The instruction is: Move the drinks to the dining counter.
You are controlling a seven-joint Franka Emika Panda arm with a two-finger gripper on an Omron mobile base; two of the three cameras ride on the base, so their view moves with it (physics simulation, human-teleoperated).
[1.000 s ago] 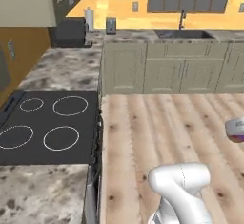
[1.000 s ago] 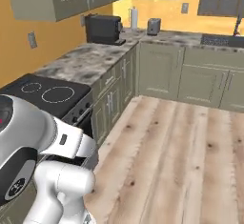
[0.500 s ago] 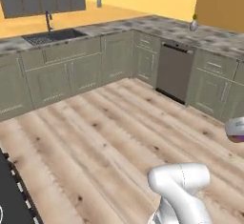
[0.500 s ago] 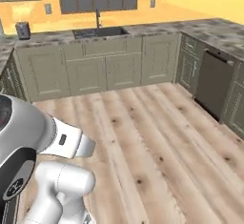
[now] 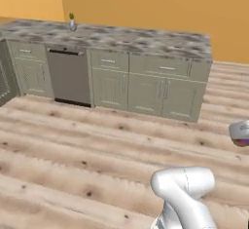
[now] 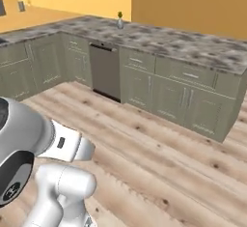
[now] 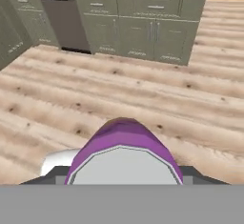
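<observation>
I am carrying the purple can (image 7: pixel 125 154), pinched between my gripper (image 7: pixel 125 176) jaws, toward the marbled dining counter (image 5: pixel 146 39); next I need to close in and set it down.

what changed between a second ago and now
The base has turned, so both base views swung from the stovetop corner, past the sink wall, to a long marbled counter with a dishwasher and a small vase; nothing itself moved. Unchanged: the purple can stays held in the gripper, at the left base view's right edge.
</observation>
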